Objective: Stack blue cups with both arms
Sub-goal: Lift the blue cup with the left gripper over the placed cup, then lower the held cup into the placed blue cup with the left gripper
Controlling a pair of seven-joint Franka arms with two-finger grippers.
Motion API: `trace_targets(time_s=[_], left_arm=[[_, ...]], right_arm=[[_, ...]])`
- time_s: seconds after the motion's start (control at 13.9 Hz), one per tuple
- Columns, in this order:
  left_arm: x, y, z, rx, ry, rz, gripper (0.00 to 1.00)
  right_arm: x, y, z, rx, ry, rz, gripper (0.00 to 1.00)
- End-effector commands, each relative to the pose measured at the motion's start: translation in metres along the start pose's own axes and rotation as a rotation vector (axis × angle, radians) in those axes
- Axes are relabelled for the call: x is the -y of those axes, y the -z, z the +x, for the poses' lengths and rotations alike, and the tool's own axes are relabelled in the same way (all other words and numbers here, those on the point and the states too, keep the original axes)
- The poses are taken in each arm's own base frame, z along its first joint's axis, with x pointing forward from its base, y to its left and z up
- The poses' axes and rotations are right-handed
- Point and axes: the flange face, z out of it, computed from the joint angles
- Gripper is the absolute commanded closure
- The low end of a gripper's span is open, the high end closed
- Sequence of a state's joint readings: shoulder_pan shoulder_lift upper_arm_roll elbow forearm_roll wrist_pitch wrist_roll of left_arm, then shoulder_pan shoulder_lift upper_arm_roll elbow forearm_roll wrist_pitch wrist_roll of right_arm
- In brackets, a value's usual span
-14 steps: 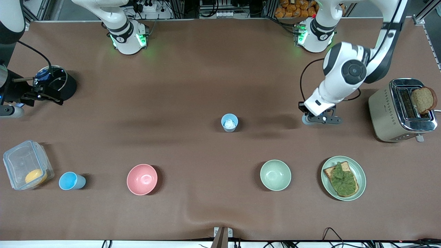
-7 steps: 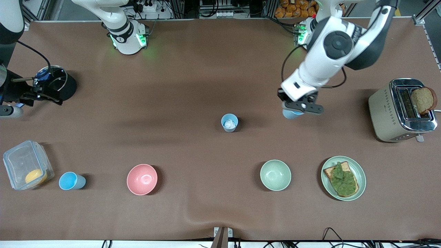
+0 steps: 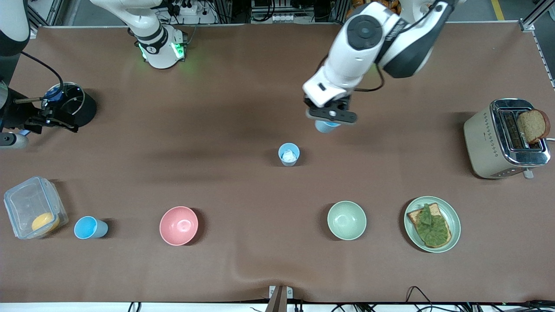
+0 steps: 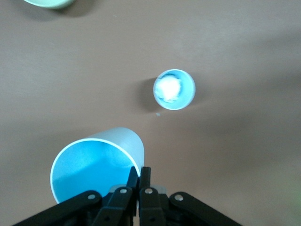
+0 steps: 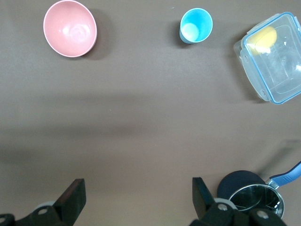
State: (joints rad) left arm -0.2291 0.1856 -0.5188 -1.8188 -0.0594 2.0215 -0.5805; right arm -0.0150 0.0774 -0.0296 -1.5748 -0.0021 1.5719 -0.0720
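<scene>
Blue cup (image 4: 96,165) hangs empty, tapered, bright inside.

The worktop (image 3: 243,99) wears a matt brown cloth-like cover, slightly rippled. The blue cups (image 3: 288,154) (image 3: 89,228) and the pink bowl (image 3: 178,225) look like smooth plastic, while the toaster (image 3: 503,139) shows brushed, shiny metal.
</scene>
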Motion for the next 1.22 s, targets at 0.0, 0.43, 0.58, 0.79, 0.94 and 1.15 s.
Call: trace_targets(time_s=[0.0, 0.43, 0.58, 0.79, 0.94, 1.15], left_arm=[[-0.022, -0.023, 0.019, 0.039, 0.036, -0.023, 1.00], [-0.052, -0.073, 0.017, 0.058, 0.059, -0.013, 1.00], [-0.069, -0.077, 0.021, 0.046, 0.079, -0.018, 1.00], [-0.074, -0.097, 0.032, 0.044, 0.074, 0.003, 1.00], [-0.076, -0.106, 0.034, 0.025, 0.060, 0.004, 1.00], [-0.065, -0.111, 0.044, 0.017, 0.062, 0.021, 1.00]], right_arm=[[0.001, 0.000, 0.003, 0.006, 0.002, -0.003, 0.00], [0.001, -0.001, 0.003, 0.009, 0.003, -0.002, 0.00], [0.001, -0.001, 0.003, 0.010, 0.002, -0.002, 0.00], [0.001, -0.001, 0.003, 0.010, 0.003, -0.002, 0.00], [0.001, 0.000, 0.003, 0.006, 0.003, -0.003, 0.00], [0.001, 0.000, 0.003, 0.006, 0.002, -0.003, 0.00]])
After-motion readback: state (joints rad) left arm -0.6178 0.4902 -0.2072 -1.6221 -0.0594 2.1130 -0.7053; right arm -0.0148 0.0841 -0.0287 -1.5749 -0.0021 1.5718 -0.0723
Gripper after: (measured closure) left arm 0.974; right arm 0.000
